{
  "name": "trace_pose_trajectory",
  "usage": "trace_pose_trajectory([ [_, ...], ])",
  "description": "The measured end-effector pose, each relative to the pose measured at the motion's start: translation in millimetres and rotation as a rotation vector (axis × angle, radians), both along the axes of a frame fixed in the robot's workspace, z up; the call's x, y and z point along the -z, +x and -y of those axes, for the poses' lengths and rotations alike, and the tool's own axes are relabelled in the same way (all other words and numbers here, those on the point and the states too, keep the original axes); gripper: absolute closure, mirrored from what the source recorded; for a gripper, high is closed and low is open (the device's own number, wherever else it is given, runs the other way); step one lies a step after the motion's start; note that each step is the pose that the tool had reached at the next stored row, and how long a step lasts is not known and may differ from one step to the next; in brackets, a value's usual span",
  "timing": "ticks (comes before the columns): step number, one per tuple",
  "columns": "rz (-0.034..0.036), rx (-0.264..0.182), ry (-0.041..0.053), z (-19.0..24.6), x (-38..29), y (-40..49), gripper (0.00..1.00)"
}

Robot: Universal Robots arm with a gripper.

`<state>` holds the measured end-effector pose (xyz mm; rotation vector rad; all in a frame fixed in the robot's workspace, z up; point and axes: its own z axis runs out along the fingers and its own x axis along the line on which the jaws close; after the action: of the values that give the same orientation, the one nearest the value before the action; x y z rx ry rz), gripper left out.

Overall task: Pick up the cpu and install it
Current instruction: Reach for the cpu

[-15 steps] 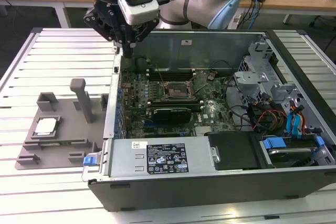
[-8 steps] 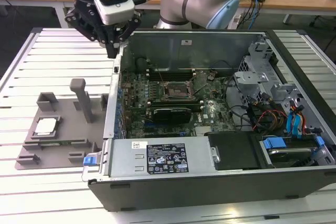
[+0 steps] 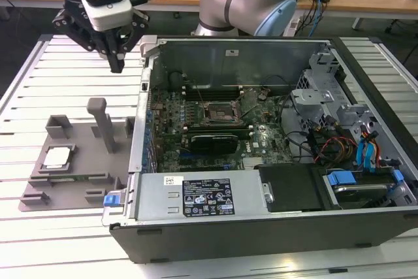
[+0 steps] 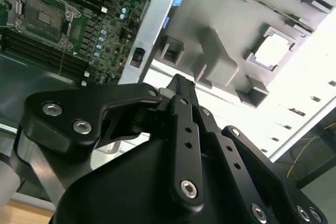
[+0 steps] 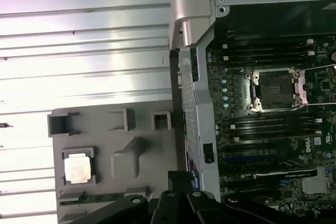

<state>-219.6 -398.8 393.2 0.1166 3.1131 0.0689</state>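
cpu: I count one, lying flat in a framed pocket of the single grey fixture plate, just outside the computer case. My one gripper hangs high by the case's corner, fingers pressed together on nothing, with open air down to the plate. One tall post stands between cpu and case wall. One socket sits inside the case.

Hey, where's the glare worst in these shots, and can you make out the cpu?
Second wrist view: worst, the cpu blown out to plain white, the table beside it too. First wrist view: the cpu bright, edges clear; table slats shine. Exterior view: evenly lit, the cpu plainly readable on the grey fixture.
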Motion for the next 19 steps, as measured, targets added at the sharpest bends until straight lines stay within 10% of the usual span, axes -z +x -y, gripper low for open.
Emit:
trace_pose_trajectory([
  [19, -0.0001, 0.000, 0.0000, 0.0, 0.2, -68.2, 0.89],
])
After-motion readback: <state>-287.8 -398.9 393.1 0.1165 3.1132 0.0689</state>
